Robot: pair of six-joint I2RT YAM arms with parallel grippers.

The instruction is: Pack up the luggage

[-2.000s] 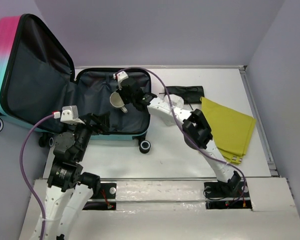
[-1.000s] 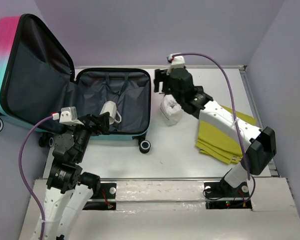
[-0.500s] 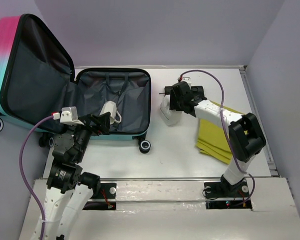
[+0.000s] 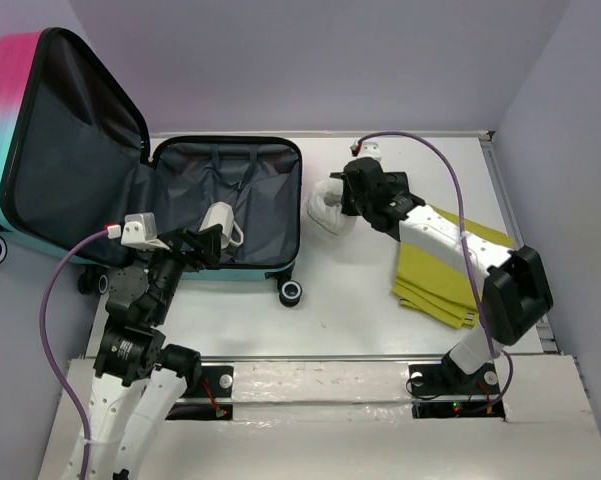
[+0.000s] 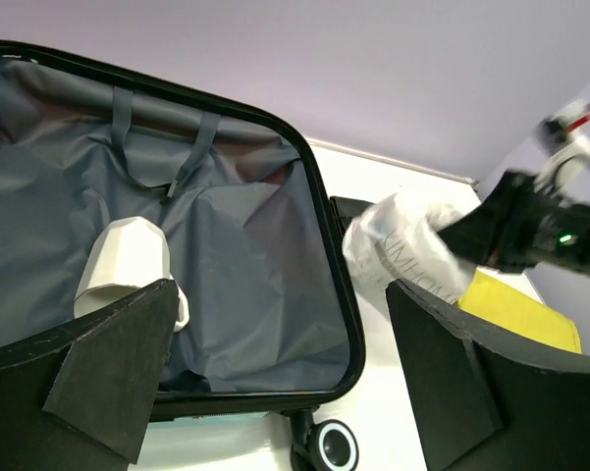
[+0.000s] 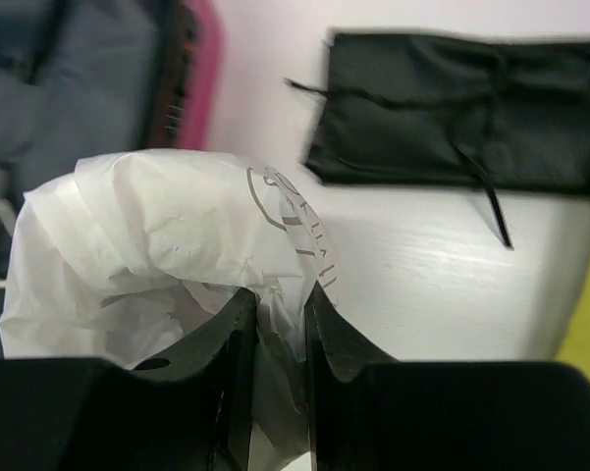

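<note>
At table's 10 o'clock the luggage (image 4: 265,215) lies open, lid up, white cup (image 5: 123,265) inside. R gripper (image 6: 275,314) clenched on white plastic bag (image 4: 325,212), just off luggage's 3 o'clock rim. L gripper (image 5: 280,294) spread wide over its 6 o'clock edge.

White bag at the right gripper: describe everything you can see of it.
The bag is thin, crinkled white plastic with grey printed lettering, bunched into a soft lump. The right gripper pinches a fold of it between its fingers. It hangs just right of the open luggage rim, apparently lifted off the table. Its contents are hidden.
</note>
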